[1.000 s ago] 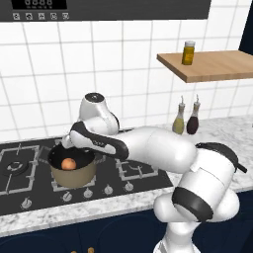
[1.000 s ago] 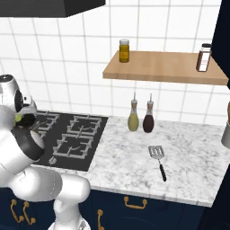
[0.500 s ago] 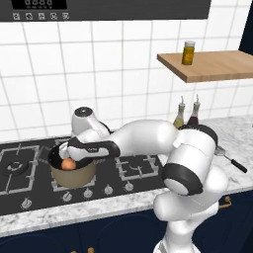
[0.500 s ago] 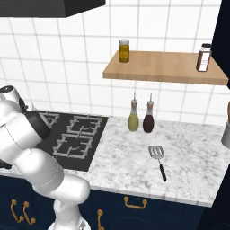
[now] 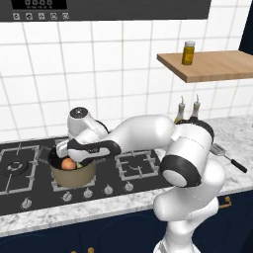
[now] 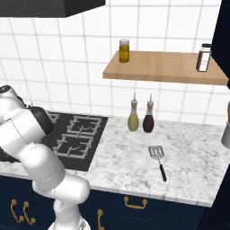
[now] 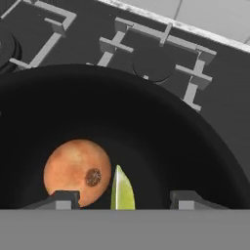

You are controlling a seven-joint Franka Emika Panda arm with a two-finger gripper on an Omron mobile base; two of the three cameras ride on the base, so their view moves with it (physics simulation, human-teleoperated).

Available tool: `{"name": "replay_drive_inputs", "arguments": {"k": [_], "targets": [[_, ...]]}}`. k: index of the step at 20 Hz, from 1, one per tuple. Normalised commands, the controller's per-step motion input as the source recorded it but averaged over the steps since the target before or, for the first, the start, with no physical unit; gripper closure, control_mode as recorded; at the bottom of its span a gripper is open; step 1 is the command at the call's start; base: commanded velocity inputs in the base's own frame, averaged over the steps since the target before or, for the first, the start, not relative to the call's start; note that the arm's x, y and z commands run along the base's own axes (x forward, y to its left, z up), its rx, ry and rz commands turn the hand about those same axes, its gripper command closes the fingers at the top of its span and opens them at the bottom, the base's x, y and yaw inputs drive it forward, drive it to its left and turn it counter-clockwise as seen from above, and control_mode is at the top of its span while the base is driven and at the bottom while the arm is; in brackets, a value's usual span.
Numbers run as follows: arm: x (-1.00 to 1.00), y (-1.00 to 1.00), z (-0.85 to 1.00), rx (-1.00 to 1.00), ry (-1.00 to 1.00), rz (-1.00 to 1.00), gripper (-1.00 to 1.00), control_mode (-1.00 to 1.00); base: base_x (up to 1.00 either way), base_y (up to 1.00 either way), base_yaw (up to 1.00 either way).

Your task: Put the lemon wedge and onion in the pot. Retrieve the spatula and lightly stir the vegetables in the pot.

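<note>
The tan pot (image 5: 74,177) stands on the hob's front middle burner, and its black inside (image 7: 146,122) takes up most of the hand view. Inside it lie the round orange-brown onion (image 7: 77,172) (image 5: 68,164) and, just right of it, the thin yellow-green lemon wedge (image 7: 122,190). My gripper (image 7: 124,200) (image 5: 75,157) hangs over the pot's mouth, open. The wedge lies between the spread fingertips (image 7: 61,199) and touches neither. The spatula (image 6: 158,157) lies flat on the marble counter far to the right, its black handle (image 5: 236,163) toward the counter's front edge.
The black hob (image 5: 133,165) has raised grates and a row of knobs along its front. Two bottles (image 6: 133,117) (image 6: 148,119) stand against the tiled wall. A wooden shelf (image 6: 166,67) above them carries a jar (image 6: 124,50) and a shaker (image 6: 204,57).
The arm has reached further left and lower over the pot. The jaws have opened and let go of the lemon wedge, which now lies beside the onion.
</note>
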Motion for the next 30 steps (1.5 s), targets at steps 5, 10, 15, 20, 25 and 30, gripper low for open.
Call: {"name": "replay_drive_inputs", "arguments": {"k": [5,10,15,20,25,30], "targets": [[-0.16,-0.07,0.52,0.0,-0.09,0.0,-1.0,-1.0,0.0,0.0,0.0],[-0.43,-0.4,1.0,0.11,-0.08,-0.02,-1.0,-1.0,0.0,0.0,0.0],[-0.28,-0.88,0.88,0.23,0.03,-0.21,-1.0,-1.0,0.0,0.0,0.0],[-0.09,-1.0,0.35,0.34,0.18,-0.35,-1.0,-1.0,0.0,0.0,0.0],[-0.06,-1.0,0.0,0.32,0.26,-0.51,-1.0,-1.0,0.0,0.0,0.0],[-0.04,-1.0,0.0,0.28,0.28,-0.61,-1.0,-1.0,0.0,0.0,0.0]]}}
